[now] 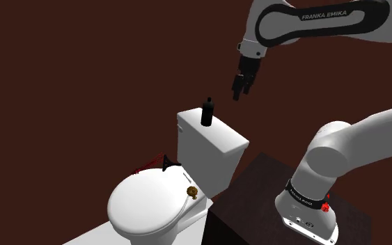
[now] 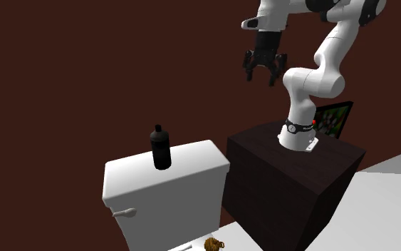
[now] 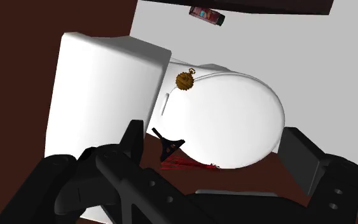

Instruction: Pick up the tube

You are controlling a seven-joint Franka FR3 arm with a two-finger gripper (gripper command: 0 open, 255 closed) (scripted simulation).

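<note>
The tube is a black, bottle-shaped thing standing upright on the lid of the white toilet tank, near its middle. It also stands on the tank in the second exterior view, tube toward that view's left. My gripper hangs in the air above the tank and to the shoulder view's right of the tube, well apart from it. The gripper is open, holding nothing. In the wrist view the gripper looks down on the tank and toilet lid.
The shut white toilet lid lies in front of the tank. A small brown round object and a black-and-red item sit by its hinge. The dark stand is beside the toilet. A small red-and-teal cylinder lies on the grey floor.
</note>
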